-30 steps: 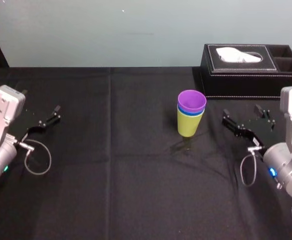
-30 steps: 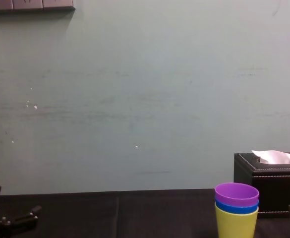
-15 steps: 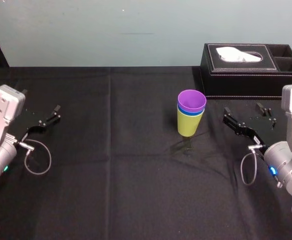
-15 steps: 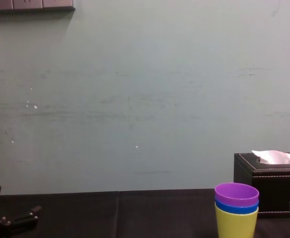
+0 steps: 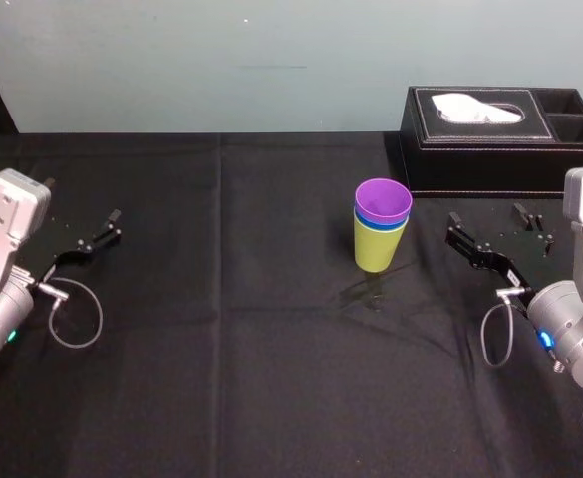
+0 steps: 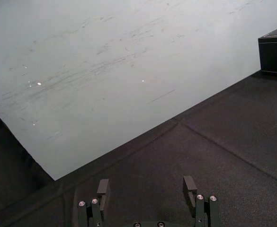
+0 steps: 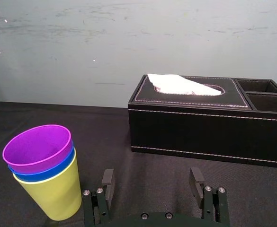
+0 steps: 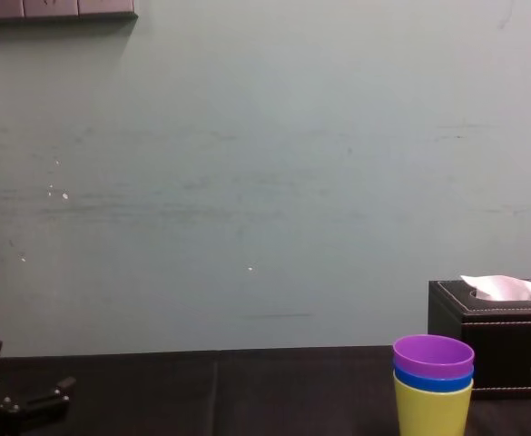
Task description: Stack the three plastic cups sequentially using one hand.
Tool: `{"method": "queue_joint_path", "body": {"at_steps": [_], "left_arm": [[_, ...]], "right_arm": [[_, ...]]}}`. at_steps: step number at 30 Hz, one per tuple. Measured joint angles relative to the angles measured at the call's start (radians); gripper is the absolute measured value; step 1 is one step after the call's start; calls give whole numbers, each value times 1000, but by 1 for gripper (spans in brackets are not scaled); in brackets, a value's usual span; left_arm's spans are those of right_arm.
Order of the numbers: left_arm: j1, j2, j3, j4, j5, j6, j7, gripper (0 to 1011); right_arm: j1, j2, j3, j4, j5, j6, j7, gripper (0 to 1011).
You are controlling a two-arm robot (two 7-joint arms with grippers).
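The three plastic cups stand nested upright on the black table: the purple cup (image 5: 383, 201) sits inside the blue cup (image 5: 380, 226), which sits inside the yellow-green cup (image 5: 375, 251). The stack also shows in the right wrist view (image 7: 46, 175) and the chest view (image 8: 433, 386). My right gripper (image 5: 495, 231) hovers open to the right of the stack, apart from it, with nothing between its fingers (image 7: 107, 182). My left gripper (image 5: 80, 207) rests open far off at the left (image 6: 146, 187).
A black leather tissue box (image 5: 500, 139) with a white tissue stands at the back right, behind my right gripper. The black tablecloth (image 5: 231, 329) spreads bare between the stack and my left arm. A pale wall (image 8: 247, 182) closes the back.
My right gripper has stayed in place beside the cup stack. The cups and my left arm have not moved.
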Motion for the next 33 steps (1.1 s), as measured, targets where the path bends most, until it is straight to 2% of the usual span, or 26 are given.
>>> {"method": "queue_joint_path", "body": {"at_steps": [33], "left_arm": [[0,0,0,0,0,0,0,1011]], "right_arm": [[0,0,0,0,0,0,-1,1000]]}}
